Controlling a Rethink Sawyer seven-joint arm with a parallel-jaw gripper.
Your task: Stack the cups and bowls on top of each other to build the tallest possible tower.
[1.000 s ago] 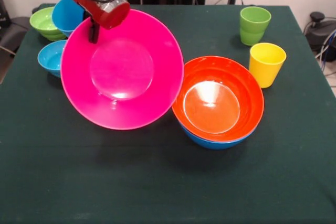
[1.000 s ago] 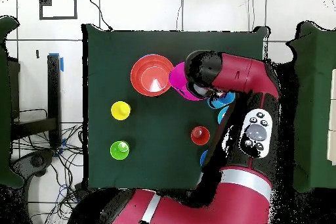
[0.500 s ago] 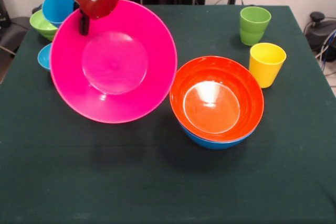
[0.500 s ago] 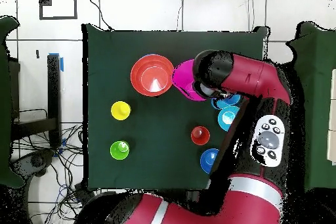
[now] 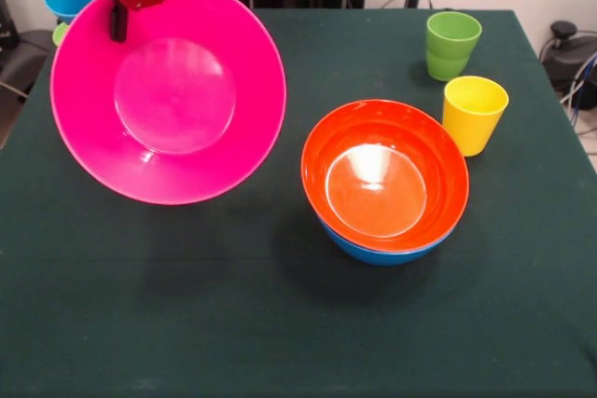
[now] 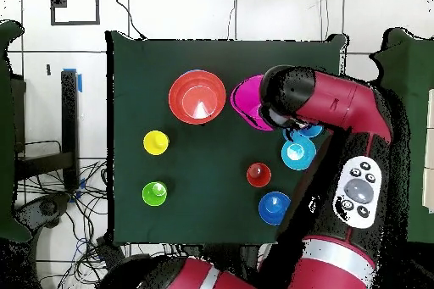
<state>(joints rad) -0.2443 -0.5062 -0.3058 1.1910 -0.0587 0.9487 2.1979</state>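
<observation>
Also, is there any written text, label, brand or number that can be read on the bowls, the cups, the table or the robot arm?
None can be read.
The pink bowl, orange bowl, green cup and yellow cup are plain.
The arm's button panel shows no readable marks.

We see a worktop [image 5: 187, 323] covered in dark green cloth. Beyond its far right corner, black cables [image 5: 571, 62] run beside a dark round object. From overhead, a white tiled floor [image 6: 254, 14] surrounds the worktop, and tangled cables [image 6: 51, 192] lie beside one edge.
</observation>
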